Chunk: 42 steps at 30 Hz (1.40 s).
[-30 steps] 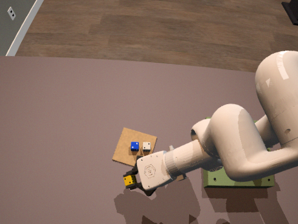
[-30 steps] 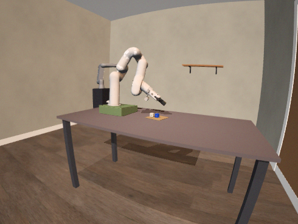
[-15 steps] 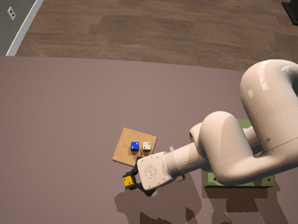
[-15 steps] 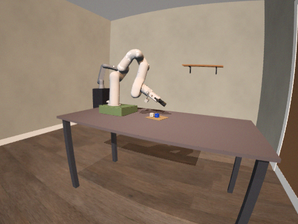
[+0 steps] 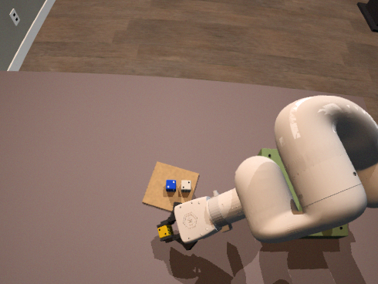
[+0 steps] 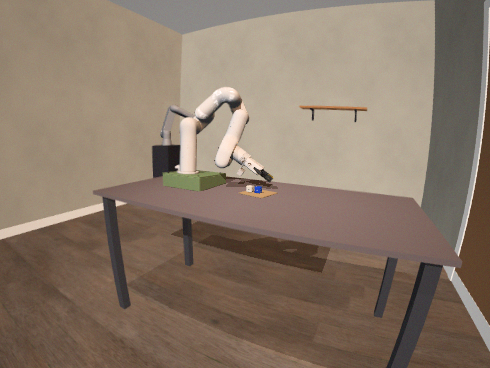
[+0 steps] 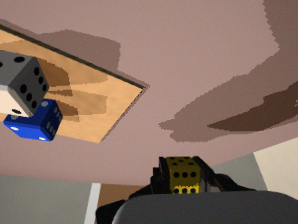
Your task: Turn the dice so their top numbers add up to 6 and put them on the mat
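Gripper (image 5: 167,231), lower centre of the top view, pinches the yellow die (image 5: 164,231) above the table (image 5: 77,154), just off the mat (image 5: 154,193). Forearm slopes down from a folded elbow. Blue die (image 5: 170,185) and white die (image 5: 186,185) rest on the mat.

Two dice (image 5: 170,185) (image 5: 186,185) sit side by side on the mat (image 5: 156,193); a third die (image 5: 164,231), apparently above the table (image 5: 77,154), lies beyond the mat's edge.

We are seeing a blue die (image 5: 170,185) and a white die (image 5: 186,185) sitting flat side by side on the tan mat (image 5: 156,191); a yellow die (image 5: 164,231) is hanging above the desk (image 5: 77,154), off the mat.
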### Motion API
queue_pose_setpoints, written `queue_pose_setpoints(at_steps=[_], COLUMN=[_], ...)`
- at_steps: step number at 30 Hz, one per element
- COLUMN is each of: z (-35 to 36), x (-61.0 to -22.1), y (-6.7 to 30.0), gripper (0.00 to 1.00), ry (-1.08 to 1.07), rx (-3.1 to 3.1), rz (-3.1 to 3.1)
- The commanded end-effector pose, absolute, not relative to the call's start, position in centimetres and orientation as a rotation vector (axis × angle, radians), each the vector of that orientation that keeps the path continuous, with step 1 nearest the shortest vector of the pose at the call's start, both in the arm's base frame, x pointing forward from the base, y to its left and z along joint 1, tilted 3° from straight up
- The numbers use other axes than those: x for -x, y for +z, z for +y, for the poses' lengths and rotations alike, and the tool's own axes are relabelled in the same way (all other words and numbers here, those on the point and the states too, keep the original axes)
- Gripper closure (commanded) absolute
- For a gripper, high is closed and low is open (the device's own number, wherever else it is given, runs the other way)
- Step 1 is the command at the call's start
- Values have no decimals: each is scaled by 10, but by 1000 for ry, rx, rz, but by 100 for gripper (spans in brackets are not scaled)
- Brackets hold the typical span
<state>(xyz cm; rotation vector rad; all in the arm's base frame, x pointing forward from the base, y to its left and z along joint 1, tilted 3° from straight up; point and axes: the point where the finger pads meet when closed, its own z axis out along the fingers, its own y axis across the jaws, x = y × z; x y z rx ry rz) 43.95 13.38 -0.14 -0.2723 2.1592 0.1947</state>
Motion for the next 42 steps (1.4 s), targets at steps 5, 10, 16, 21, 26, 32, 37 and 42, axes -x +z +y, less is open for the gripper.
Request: queue_pose_setpoints(at_steps=[5, 10, 16, 21, 26, 32, 37, 42], z=[135, 135, 135, 135, 135, 135, 135, 135], x=[-441, -441, -441, -441, -441, -441, -441, -441], y=[-21, -22, -22, -22, -22, -22, -22, -22], gripper=[73, 73, 73, 73, 73, 73, 73, 73], ry=[198, 198, 198, 198, 198, 198, 198, 198], rx=[273, 273, 273, 273, 273, 273, 273, 273], rz=[2154, 2154, 2154, 2154, 2154, 2154, 2154, 2154])
